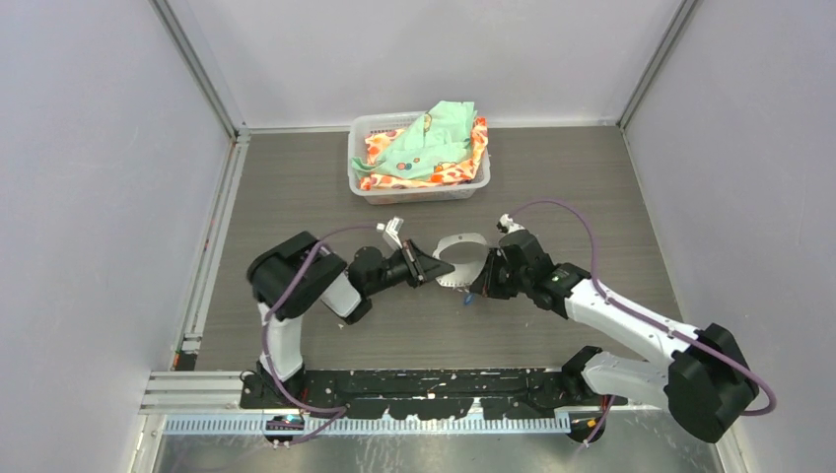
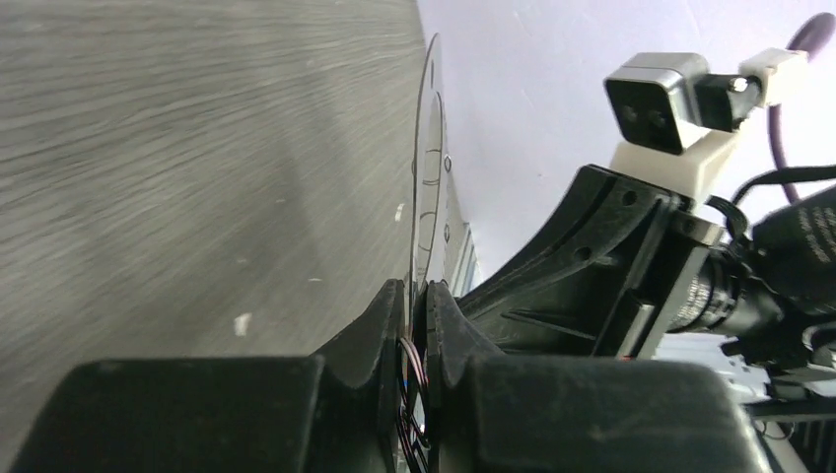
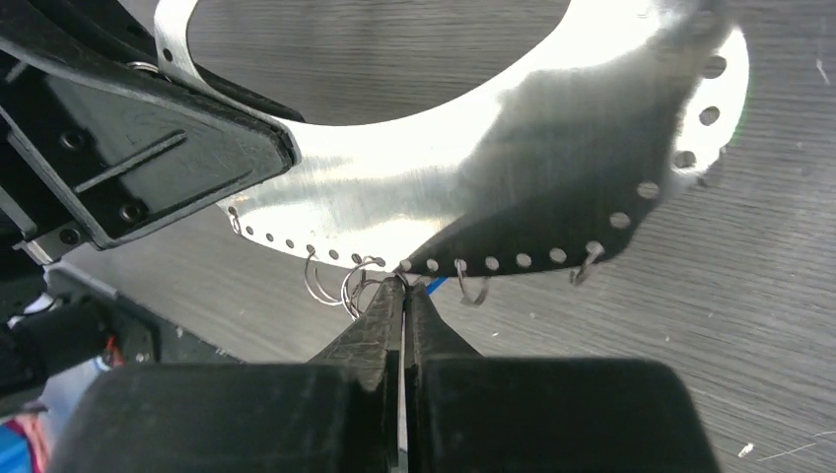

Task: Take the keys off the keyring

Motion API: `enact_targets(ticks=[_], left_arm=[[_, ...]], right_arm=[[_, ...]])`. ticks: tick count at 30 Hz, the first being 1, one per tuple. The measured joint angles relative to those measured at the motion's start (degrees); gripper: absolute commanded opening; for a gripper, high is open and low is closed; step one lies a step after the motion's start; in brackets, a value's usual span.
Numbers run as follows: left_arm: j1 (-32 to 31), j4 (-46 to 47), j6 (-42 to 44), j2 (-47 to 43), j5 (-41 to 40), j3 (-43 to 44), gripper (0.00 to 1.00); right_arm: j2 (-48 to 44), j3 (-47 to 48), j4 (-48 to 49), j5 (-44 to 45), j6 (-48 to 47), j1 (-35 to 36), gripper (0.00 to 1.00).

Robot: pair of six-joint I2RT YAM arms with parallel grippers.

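**Keyring pinned from both sides**

Top view: flat grey keyring (image 1: pixel 461 258) just this side of the white basket (image 1: pixel 422 195), blue-tagged keys (image 1: pixel 471 295) at its near rim, over a grey wood-grain table (image 1: pixel 296 187), pale walls around.

Left wrist: edge-on now, left gripper (image 2: pixel 416 296) clamped on the rim.

Right wrist: shiny, hole-dotted, right gripper (image 3: pixel 402 286) pinched tight among silver loops (image 3: pixel 320 281).

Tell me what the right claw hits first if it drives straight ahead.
The grey ring plate: the shut right claw points at its holed rim, tips beside the small wire loops. They already touch.
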Motion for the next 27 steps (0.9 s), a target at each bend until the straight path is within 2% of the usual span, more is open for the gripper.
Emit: enact_targets(ticks=[3, 6, 8, 10, 12, 14, 19, 20, 23, 27], left_arm=[[0.2, 4.7, -0.9, 8.5, -1.3, 0.3, 0.01], [1.3, 5.4, -1.8, 14.5, -2.4, 0.3, 0.15], [1.9, 4.8, -1.0, 13.8, -3.1, 0.4, 0.26], [2.0, 1.4, 0.8, 12.0, -4.1, 0.5, 0.3], [2.1, -4.3, 4.2, 8.5, -5.2, 0.7, 0.35], [2.1, -10.1, 7.2, 5.1, -6.0, 1.0, 0.47], [2.1, -23.5, 14.4, -1.8, -7.5, 3.7, 0.61], [2.1, -25.7, 15.4, -3.0, -7.7, 4.1, 0.62], [1.8, -33.7, 19.4, -7.1, -9.0, 4.9, 0.63], [1.4, -45.2, 24.5, -13.3, -11.3, 5.0, 0.62]], right_arm=[[2.6, -1.6, 3.2, 1.1, 2.1, 0.0, 0.0], [4.1, -1.7, 9.3, -0.1, 3.7, 0.5, 0.0], [4.7, -1.7, 12.1, -0.6, 4.3, 0.6, 0.0], [5.7, -1.7, 13.7, -0.7, 4.9, 0.5, 0.0], [6.7, -1.7, 14.3, -0.7, 5.4, 0.5, 0.0], [7.1, -1.7, 13.6, -0.5, 5.4, 0.4, 0.0], [7.0, -1.7, 11.5, 0.3, 5.0, 0.3, 0.0], [7.1, -1.7, 11.2, 0.5, 5.1, 0.3, 0.03], [7.5, -1.6, 10.2, 1.6, 5.3, 0.3, 0.26], [10.0, -1.2, 9.2, 3.0, 6.8, 0.3, 0.33]])
